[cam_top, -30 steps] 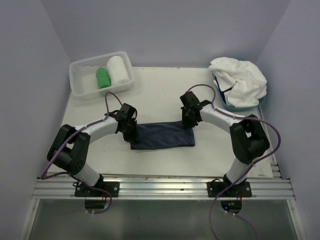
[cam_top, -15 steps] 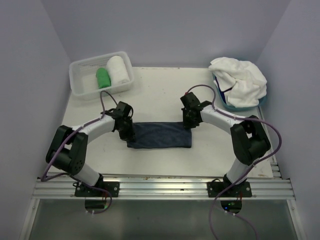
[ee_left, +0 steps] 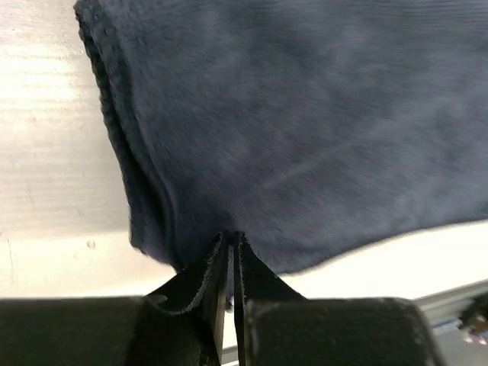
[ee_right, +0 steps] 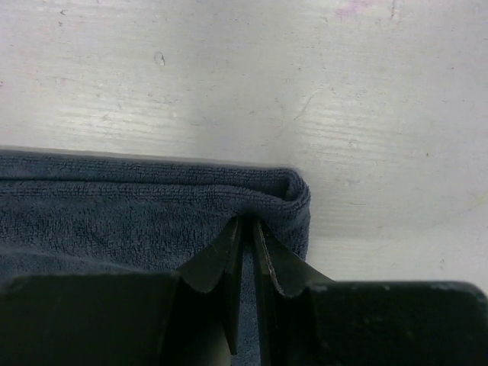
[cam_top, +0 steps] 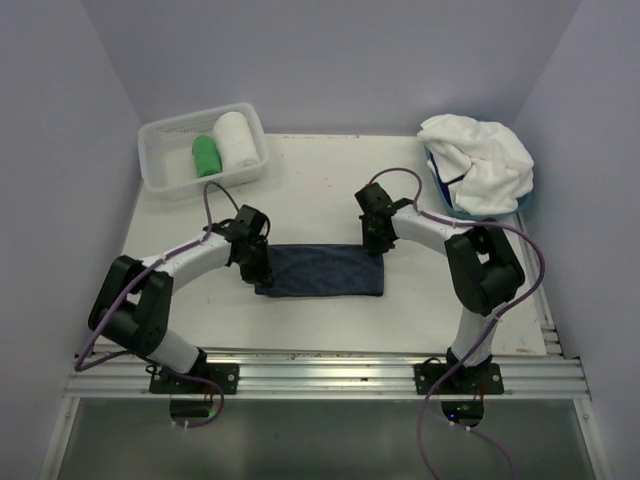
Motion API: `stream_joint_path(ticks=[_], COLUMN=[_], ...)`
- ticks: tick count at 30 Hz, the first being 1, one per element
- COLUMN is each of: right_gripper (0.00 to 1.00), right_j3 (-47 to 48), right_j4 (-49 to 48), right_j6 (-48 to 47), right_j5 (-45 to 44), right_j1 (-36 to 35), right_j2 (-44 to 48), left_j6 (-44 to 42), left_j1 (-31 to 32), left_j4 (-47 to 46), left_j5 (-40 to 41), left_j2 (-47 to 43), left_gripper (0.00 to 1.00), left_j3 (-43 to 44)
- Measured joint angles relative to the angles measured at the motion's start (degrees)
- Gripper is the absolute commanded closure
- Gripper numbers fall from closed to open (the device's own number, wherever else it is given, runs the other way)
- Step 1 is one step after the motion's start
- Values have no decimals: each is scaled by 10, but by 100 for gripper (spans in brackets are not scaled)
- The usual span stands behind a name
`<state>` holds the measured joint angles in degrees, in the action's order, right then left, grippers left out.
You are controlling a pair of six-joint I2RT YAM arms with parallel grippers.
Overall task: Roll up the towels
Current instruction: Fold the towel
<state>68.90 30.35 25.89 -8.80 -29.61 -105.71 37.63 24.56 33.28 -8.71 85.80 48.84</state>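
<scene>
Your navy towel [cam_top: 320, 271] lies folded on the table [cam_top: 320, 180] between the arms; your left gripper [ee_left: 232, 238] pinches its left end, jaws almost pressed together; your right gripper [ee_right: 248, 223] pinches its far right corner likewise; a rolled green towel [cam_top: 206, 155] and white towel [cam_top: 235, 140] sit in the far-left basket [cam_top: 160, 135]; loose white towels [cam_top: 480, 160] heap over the far-right tub [cam_top: 445, 208].
</scene>
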Motion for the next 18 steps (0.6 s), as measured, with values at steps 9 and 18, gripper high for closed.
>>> stream_joint_path(ticks=[9, 18], right_gripper=[91, 89], right_j3=[-106, -285], right_j4=[-41, -30], right_j6=[44, 134], right_j5=[-8, 25], right_j1=[8, -72], right_j2=[72, 265], left_j6=[-15, -55], left_j1=[0, 2], left_j4=[35, 89], left_j5=[7, 28], left_j2=[188, 421], left_gripper=[91, 90], left_j3=[166, 519])
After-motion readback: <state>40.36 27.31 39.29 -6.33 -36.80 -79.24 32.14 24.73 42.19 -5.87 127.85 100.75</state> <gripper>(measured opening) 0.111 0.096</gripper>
